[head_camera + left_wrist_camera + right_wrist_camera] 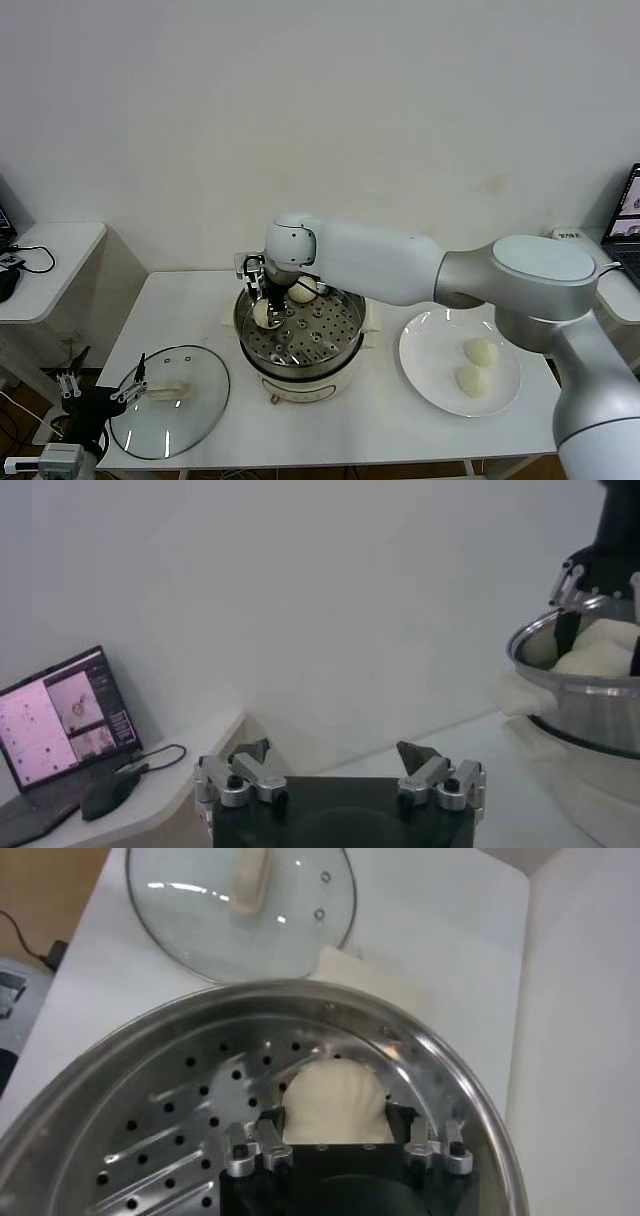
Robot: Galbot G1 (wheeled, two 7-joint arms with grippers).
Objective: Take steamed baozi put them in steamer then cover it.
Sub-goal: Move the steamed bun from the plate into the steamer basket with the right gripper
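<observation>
right gripper [335, 1138] clamped on smooth round pale baozi [334, 1106] inside shiny perforated steel steamer [180, 1078], left gripper [338, 770] open off the table edge

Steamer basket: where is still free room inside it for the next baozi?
In the steamer, the perforated floor toward the robot and toward the plate is bare. The far-left part is crowded: the right end effector holds one baozi there, another baozi lies at the far rim.

2 baozi [303, 290] in steamer [345, 330]; cover [170, 401] off, beside.
</observation>
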